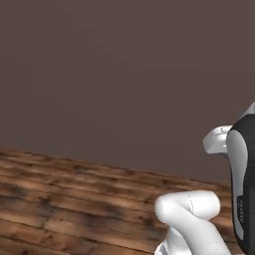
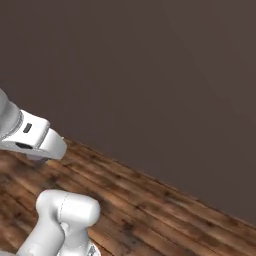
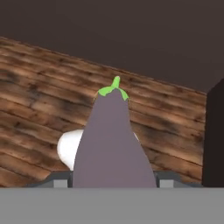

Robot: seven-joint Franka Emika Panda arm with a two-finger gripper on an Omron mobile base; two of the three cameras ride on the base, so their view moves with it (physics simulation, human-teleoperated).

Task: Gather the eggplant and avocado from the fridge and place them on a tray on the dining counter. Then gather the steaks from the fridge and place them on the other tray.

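Left base view is showing the arm (image 1: 199,224) over plank floor (image 1: 74,199). Right base view is showing likewise. Hand view is showing the jaws gripping the eggplant (image 3: 113,140) (stem outward), so traying is remaining, plus avocado and steaks.

a plain dark brown wall (image 1: 114,74) meets a floor (image 1: 64,209) of worn wooden planks; a dark upright edge (image 3: 215,135) stands at one side.
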